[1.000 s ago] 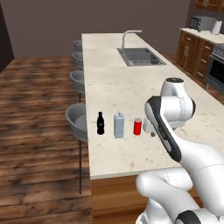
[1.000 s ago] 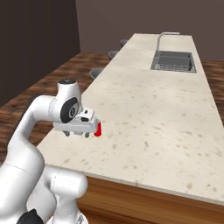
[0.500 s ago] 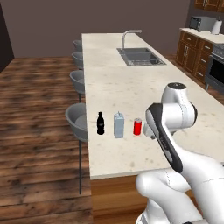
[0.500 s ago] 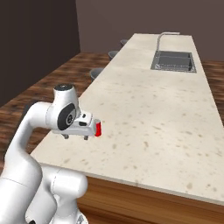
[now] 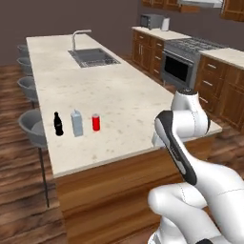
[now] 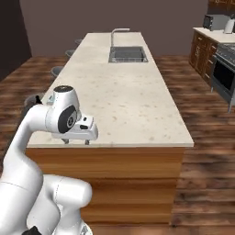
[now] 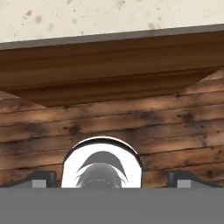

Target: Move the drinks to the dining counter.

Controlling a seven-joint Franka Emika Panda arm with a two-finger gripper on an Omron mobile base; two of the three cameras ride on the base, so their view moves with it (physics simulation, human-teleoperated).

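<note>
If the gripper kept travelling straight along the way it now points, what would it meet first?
Most likely the wooden floor beside the dining counter. The open gripper points down just past the counter's edge, though depth is hard to judge.

No legible text, label or number anywhere.

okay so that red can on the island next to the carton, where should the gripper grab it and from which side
Probably by the middle of its round side wall. The red can stands upright on the dining counter, so open fingers can straddle the body at mid-height. Coming from the side facing away from the carton looks safest: that flank is bare stone, while the carton and the dark bottle line up on the other side.
</note>
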